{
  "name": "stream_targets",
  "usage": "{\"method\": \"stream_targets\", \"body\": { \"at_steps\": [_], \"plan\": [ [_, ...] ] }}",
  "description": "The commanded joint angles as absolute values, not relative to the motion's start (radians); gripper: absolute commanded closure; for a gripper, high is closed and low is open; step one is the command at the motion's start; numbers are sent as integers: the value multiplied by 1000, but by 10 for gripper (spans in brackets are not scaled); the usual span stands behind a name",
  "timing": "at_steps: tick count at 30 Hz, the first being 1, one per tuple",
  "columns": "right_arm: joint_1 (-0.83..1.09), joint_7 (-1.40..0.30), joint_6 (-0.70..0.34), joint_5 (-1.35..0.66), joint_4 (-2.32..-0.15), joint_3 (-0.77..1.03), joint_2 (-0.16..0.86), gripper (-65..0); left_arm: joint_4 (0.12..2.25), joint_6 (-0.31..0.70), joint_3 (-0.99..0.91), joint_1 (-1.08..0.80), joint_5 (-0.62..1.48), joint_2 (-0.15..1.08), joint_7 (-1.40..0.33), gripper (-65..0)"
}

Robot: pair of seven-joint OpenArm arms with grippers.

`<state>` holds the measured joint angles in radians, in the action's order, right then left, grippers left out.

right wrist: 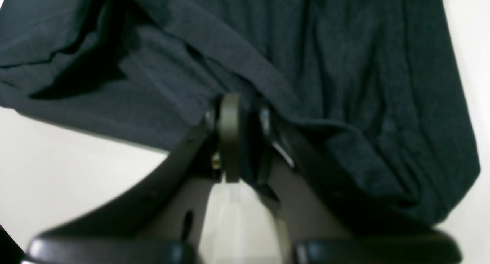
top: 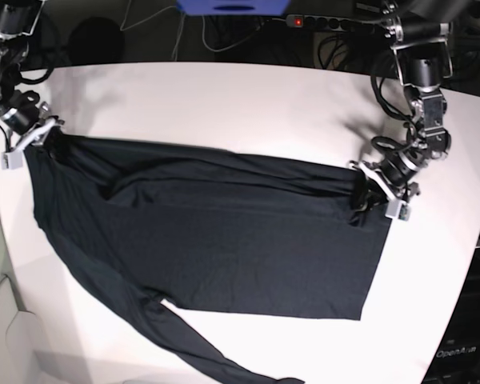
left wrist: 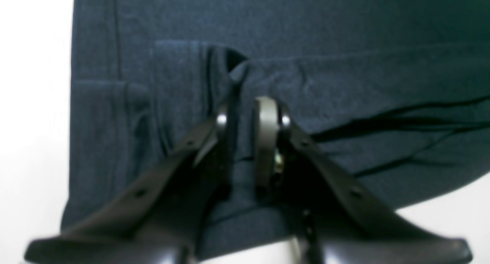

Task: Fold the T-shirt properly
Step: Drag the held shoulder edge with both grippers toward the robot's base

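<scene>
Across the white table [top: 224, 88] the T-shirt [top: 224, 240] lies spread, a wide dark body with one long sleeve trailing off toward the near edge and a soft ridge of doubled cloth running along its far side. On the base view's right, the left gripper [left wrist: 245, 114] sits at the far corner of the garment's straight side edge, its jaws drawn close with a fold of the fabric pinched between them; its wrist view shows the cloth rising in a small peak right at the fingertips, with the straight edge and bare table off to one side. At the opposite end, the right gripper [right wrist: 245, 111] pinches the cloth in the same way, jaws nearly together on a bunched ridge of fabric, with slack drapes falling away to both sides and bare table showing beneath. Holding the two far corners at once looks purposeful: with both ends of one long edge secured, the arms can carry that edge together and keep it taut and straight, so the fold lands even instead of skewed. My reading is that the fold along the length is only begun, since the trailing sleeve is not yet tucked in, and thin knit like this will likely sag between the two grips
</scene>
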<state>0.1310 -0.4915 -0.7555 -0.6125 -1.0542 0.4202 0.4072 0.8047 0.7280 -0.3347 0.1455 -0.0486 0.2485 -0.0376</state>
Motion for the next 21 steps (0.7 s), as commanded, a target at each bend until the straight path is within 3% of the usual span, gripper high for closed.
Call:
{"method": "stream_targets", "body": {
  "at_steps": [1, 9, 21],
  "plan": [
    [163, -657, -698, -467, -1036, 394, 412, -62, 756, 698, -325, 62, -266, 249, -746, -93],
    [197, -656, -698, -467, -1036, 369, 398, -62, 782, 698, -326, -30, -259, 269, -746, -93],
    [272, -579, -698, -469, -1038, 355, 377, -62, 1185, 698, -328, -237, -257, 265, -915, -93]
  ]
}}
